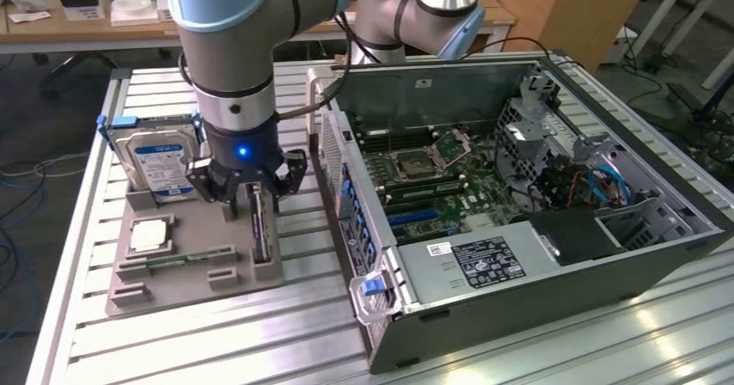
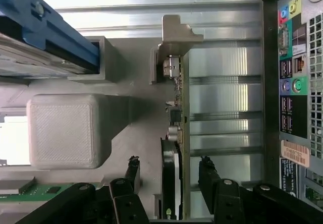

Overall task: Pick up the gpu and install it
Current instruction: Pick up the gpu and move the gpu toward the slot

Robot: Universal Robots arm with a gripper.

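– Pincer (image 1: pixel 253 200) first: clamped or loose?

– Loose. It hangs released at the end of the arm (image 1: pixel 229 50), low over the grey tray (image 1: pixel 195 222), with one finger on each side of the graphics card (image 1: pixel 261 235). It grips nothing. In the wrist view the fingers (image 2: pixel 132 172) stand off both faces of the card, with a gap on either side.

– Where does the card sit?

– On its long edge in a slot of the tray. In the exterior view that is the tray's three o'clock side. The wrist view looks down its thin top edge. Its pale metal bracket (image 2: pixel 174 47) is at the end nearer the hard drive (image 1: pixel 161 166).

– What else is on the tray?

– The hard drive, with a blue and white label, stands upright at about eleven o'clock from the card. A square processor chip (image 1: pixel 150 235) lies flat at nine o'clock. A narrow green memory stick (image 1: pixel 172 262) lies at roughly eight o'clock, nearer the tray's front.

– And the computer?

– The open computer case (image 1: pixel 642 256) lies at three o'clock from the tray, just beside it. Both rest on the ribbed metal surface (image 1: pixel 229 342). The case's side is off, so the motherboard (image 1: pixel 431 174) shows. Its rear ports (image 2: pixel 292 82) face the tray. The card is not in the case.
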